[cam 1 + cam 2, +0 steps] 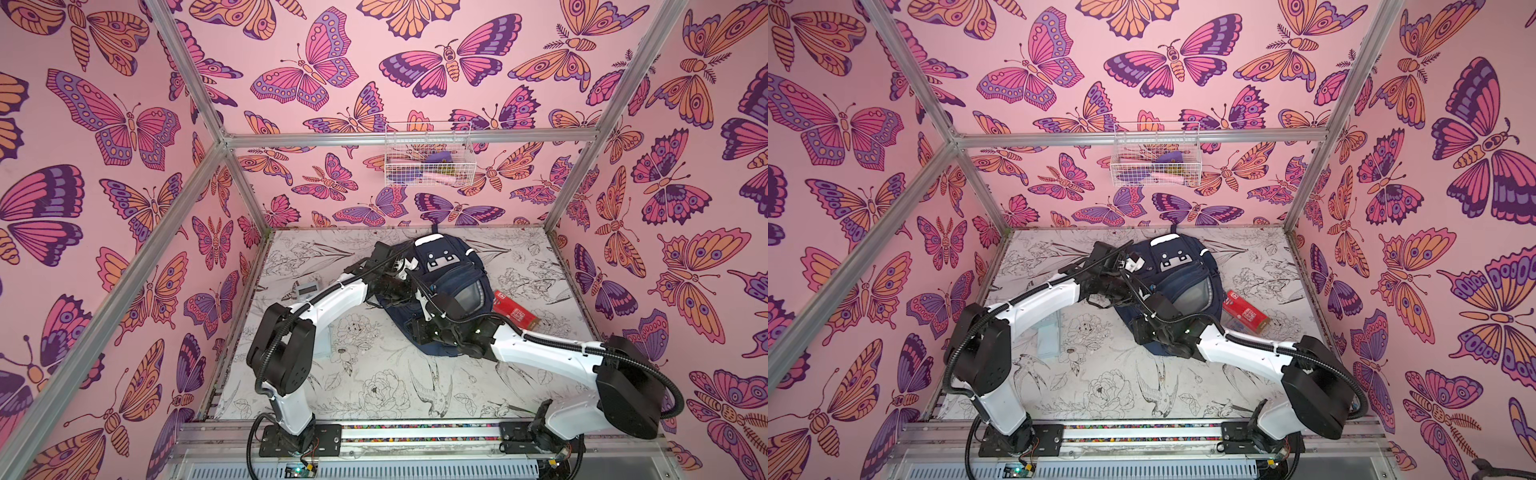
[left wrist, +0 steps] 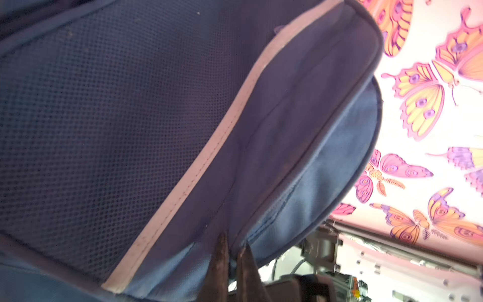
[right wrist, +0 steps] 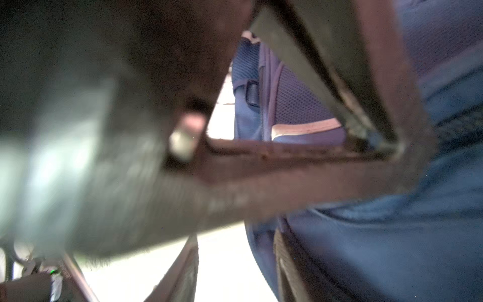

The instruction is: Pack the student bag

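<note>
Pinching student bag (image 2: pixel 287 130), left end effector (image 2: pixel 233 241) clamped; right end effector (image 1: pixel 417 330) open.

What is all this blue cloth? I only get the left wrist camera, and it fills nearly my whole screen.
Observer: A navy backpack, lying on a flower-printed table, with its top loop at the far end.
Operator: Is anything waiting to be packed?
Observer: A red box lies on the table beside the backpack, on the right arm's side.
Operator: Where's the other claw?
Observer: The right gripper is down at the backpack's near end. It is open and grips nothing.
</note>
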Available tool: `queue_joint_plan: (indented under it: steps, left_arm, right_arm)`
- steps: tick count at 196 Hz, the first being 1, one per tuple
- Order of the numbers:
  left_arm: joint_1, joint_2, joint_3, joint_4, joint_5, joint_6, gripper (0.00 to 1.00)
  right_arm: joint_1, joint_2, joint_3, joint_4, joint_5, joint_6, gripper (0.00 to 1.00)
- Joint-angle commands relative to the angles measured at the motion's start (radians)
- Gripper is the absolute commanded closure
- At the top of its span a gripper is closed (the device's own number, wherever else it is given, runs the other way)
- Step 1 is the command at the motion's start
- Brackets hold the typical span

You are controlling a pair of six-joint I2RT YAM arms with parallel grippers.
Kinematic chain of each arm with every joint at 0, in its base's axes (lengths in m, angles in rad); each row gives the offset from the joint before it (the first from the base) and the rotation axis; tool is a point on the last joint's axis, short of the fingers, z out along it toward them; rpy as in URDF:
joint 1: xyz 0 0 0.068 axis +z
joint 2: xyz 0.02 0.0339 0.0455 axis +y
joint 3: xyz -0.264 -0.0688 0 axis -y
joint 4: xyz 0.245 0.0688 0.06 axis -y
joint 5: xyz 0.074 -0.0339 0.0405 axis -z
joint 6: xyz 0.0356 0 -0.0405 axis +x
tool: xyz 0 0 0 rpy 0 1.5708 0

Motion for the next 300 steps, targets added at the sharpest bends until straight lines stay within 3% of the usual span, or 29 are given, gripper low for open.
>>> queue_joint_plan:
  steps: [1, 44, 71, 84, 94, 136, 150, 153, 189, 218, 266, 300]
  left_arm:
    - [0.03, -0.064, -0.043, -0.045, 0.055, 0.117, 1.0]
    - [0.033, -0.048, -0.055, -0.118, 0.041, 0.196, 1.0]
    - [0.033, -0.043, -0.049, -0.139, 0.026, 0.206, 1.0]
    - [0.033, -0.051, -0.051, -0.154, -0.004, 0.204, 0.79]
    - [0.033, -0.073, -0.056, -0.169, -0.048, 0.207, 0.68]
    - [0.074, -0.254, -0.11, -0.226, -0.388, 0.174, 0.43]
    - [0.122, -0.317, -0.154, -0.237, -0.498, 0.12, 0.03]
    - [0.137, -0.329, -0.162, -0.241, -0.516, 0.111, 0.0]
    - [0.352, -0.41, -0.262, -0.317, -0.615, 0.048, 0.0]
    - [0.493, -0.397, -0.307, -0.358, -0.625, 0.069, 0.0]
    - [0.539, -0.252, -0.23, -0.441, -0.749, 0.163, 0.0]
    - [0.548, -0.135, -0.182, -0.447, -0.766, 0.178, 0.0]
  right_arm:
    - [0.003, -0.13, 0.0, -0.09, 0.079, -0.033, 0.45]
    - [-0.094, -0.35, -0.073, -0.231, 0.095, -0.04, 0.37]
    - [-0.169, -0.394, -0.069, -0.3, 0.085, -0.056, 0.38]
    - [-0.189, -0.406, -0.059, -0.312, 0.087, -0.059, 0.38]
    - [-0.204, -0.402, -0.038, -0.329, 0.094, -0.057, 0.38]
    - [-0.219, -0.329, 0.084, -0.39, 0.061, -0.073, 0.38]
    - [-0.219, -0.286, 0.115, -0.4, 0.033, -0.081, 0.39]
    - [-0.22, -0.278, 0.12, -0.4, 0.029, -0.082, 0.39]
    - [-0.22, -0.2, 0.136, -0.345, -0.033, -0.079, 0.38]
    - [-0.22, -0.145, 0.175, -0.352, -0.065, -0.102, 0.36]
    - [-0.22, -0.112, 0.143, -0.326, -0.112, -0.093, 0.31]
    - [-0.219, -0.102, 0.14, -0.327, -0.121, -0.094, 0.29]
